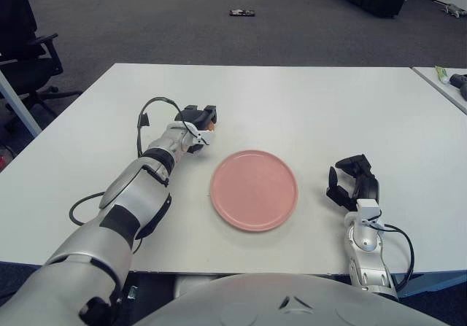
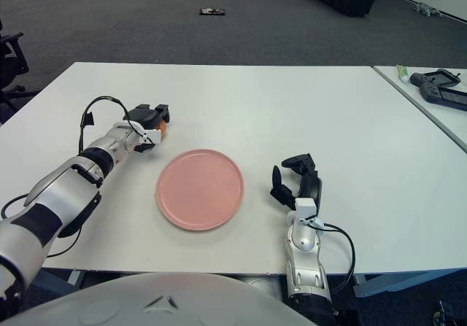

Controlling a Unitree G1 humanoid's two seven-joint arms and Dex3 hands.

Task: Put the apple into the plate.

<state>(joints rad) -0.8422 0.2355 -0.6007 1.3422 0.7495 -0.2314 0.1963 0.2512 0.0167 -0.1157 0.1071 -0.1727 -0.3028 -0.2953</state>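
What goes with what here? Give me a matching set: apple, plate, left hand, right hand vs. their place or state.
Things:
1. apple
2. plate
3. left hand
4. right hand

Places or states:
A. pink, bare, in the middle of the near table
B. to the right of the plate, fingers holding nothing
C. orange, mostly hidden inside dark fingers, up and left of the plate
D. closed around the fruit, beyond the plate's upper left edge

Pairs: 1-C, 2-A, 3-D, 4-B
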